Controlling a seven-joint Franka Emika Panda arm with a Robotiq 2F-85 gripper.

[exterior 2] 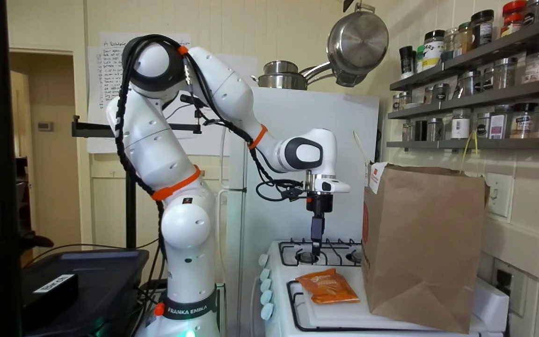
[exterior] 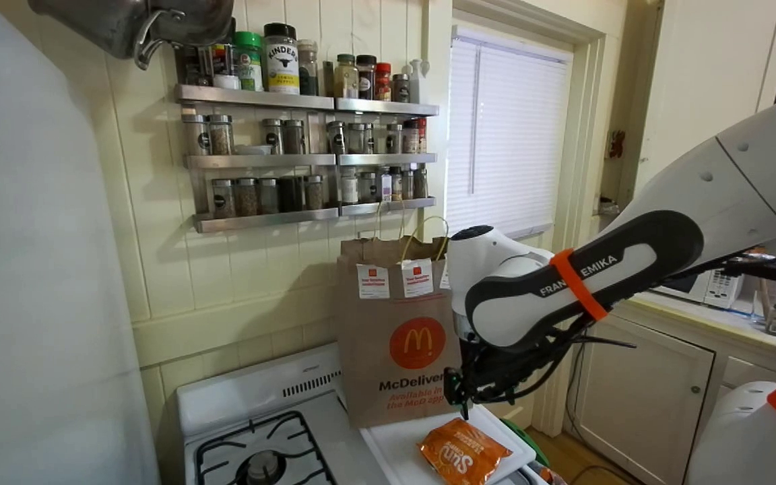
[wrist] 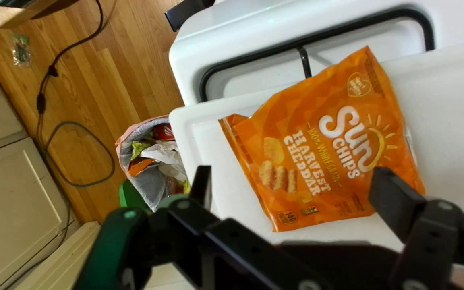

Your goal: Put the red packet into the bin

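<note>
The red packet is an orange Sun Chips bag (wrist: 320,149). It lies flat on a white board (wrist: 204,161) on the stove and shows in both exterior views (exterior: 463,453) (exterior 2: 328,286). My gripper (wrist: 295,177) is open and empty, with its fingers spread wide and pointing down. It hangs above the packet, apart from it, in both exterior views (exterior: 461,403) (exterior 2: 316,250). In the wrist view the packet's lower part shows between the fingers, and the right finger covers a bit of it. The bin (wrist: 148,187), lined and holding wrappers, stands below the board's edge.
A tall brown paper bag (exterior: 368,350) stands on the stove right beside the packet; it also shows in an exterior view (exterior 2: 428,243). Stove grates (exterior 2: 293,304) lie around the board. Spice shelves (exterior: 260,159) hang on the wall. A fridge (exterior 2: 274,187) stands behind. A cable (wrist: 61,123) lies on the floor.
</note>
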